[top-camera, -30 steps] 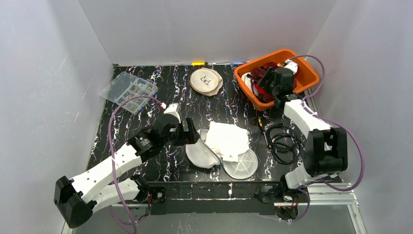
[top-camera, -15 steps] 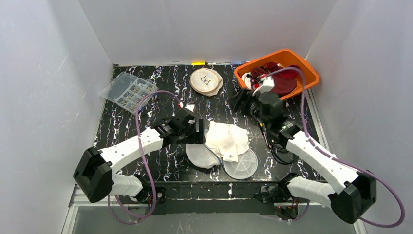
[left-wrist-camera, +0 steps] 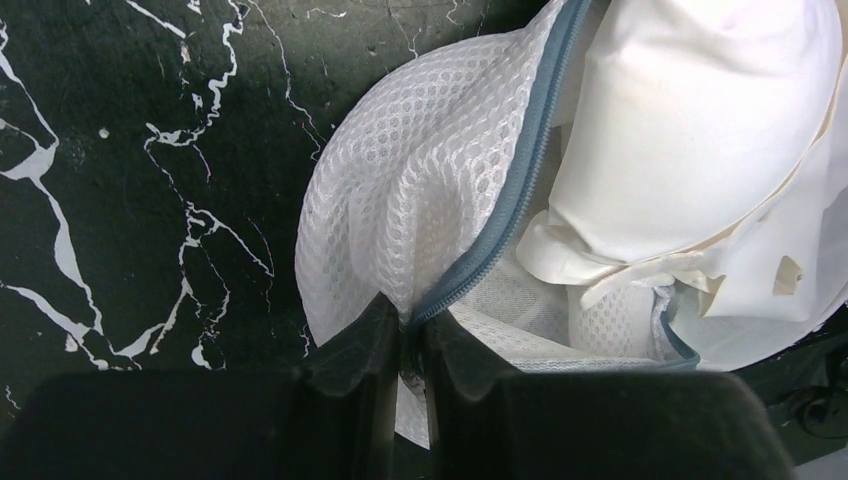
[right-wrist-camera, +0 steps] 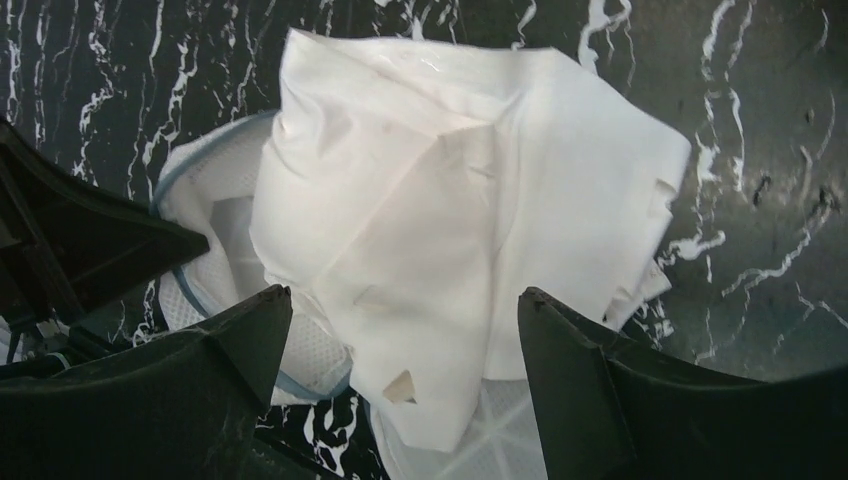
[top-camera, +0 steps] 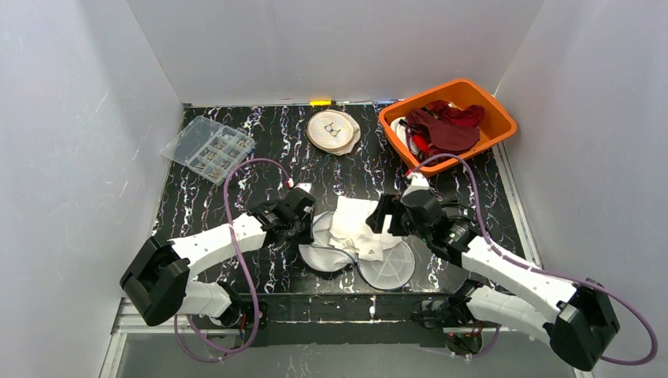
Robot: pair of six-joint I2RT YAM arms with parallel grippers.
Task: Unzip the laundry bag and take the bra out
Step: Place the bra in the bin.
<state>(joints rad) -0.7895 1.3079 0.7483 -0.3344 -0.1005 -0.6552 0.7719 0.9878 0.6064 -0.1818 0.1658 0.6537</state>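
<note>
We see the laundry bag point(top-camera: 324, 250) low in the centre of the top view, a rounded white pouch of open honeycomb mesh point(left-wrist-camera: 400, 200) edged with a grey-blue zipper tape point(left-wrist-camera: 520, 190). The zip is parted. The bra point(top-camera: 366, 224) lies half out of the opening, up and right of the bag, its smooth, matte white fabric crumpled into soft folds point(right-wrist-camera: 450, 220). In the left wrist view it fills the upper right, touching the mesh. A flat round disc with spoke-like ribs point(top-camera: 390, 268) at the lower right is the bag's opened end.

The left gripper point(left-wrist-camera: 408, 335) has its black fingers pinched together on the bag's mesh edge, right at the zipper. The right gripper point(right-wrist-camera: 403, 295) hangs over the bra with its fingers spread wide, holding nothing.

All this rests on a black, white-veined marble-look table point(top-camera: 236, 189). At the upper right is an orange plastic tub point(top-camera: 504, 118) holding dark red cloth point(top-camera: 449, 130). A clear compartment box point(top-camera: 209, 147) lies at the upper left.
</note>
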